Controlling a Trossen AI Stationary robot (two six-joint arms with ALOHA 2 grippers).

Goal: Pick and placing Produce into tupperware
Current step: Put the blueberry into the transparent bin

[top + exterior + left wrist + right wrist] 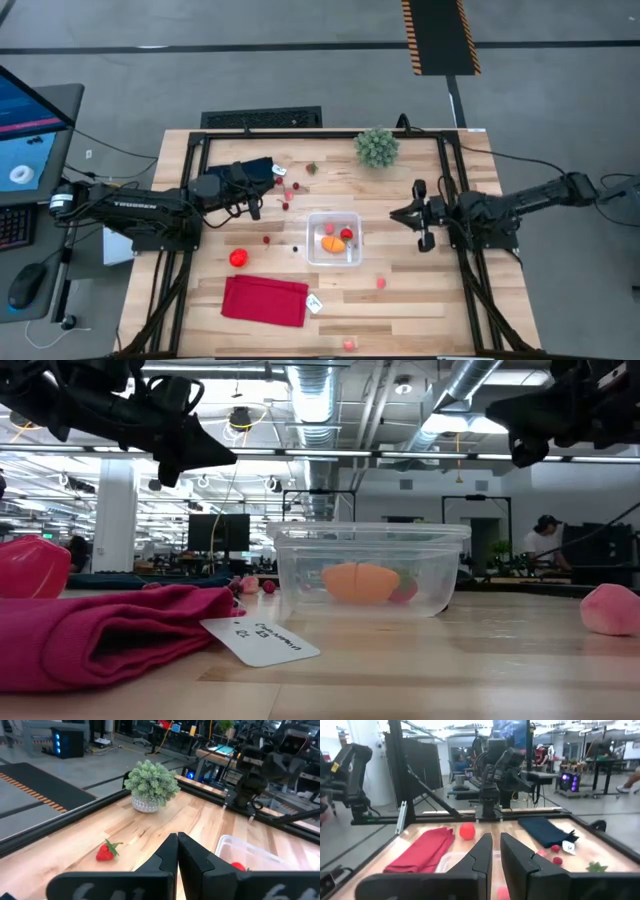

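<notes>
Pale wooden slats make up the worktop [400, 300] we look down on. Near its middle we see the small clear plastic tupperware [334, 239], holding an orange toy fruit [333, 243] and red pieces. Small red produce [238, 258] lies scattered around it. Left pincer [253, 203] hovers clenched beside the navy cloth [250, 167]; right pincer [398, 215] hangs clenched, empty, just right of the tupperware.

The table [400, 300] is pale wood planking, smooth with a faint sheen, framed by matt black metal rails [452, 200]. The tupperware [366, 568] is clear, glossy plastic. At its 7 o'clock in the high view lies a soft, matt red cloth [264, 300]; a white paper tag [260, 641] rests against it. The strawberry [105, 852] looks smooth plastic.
</notes>
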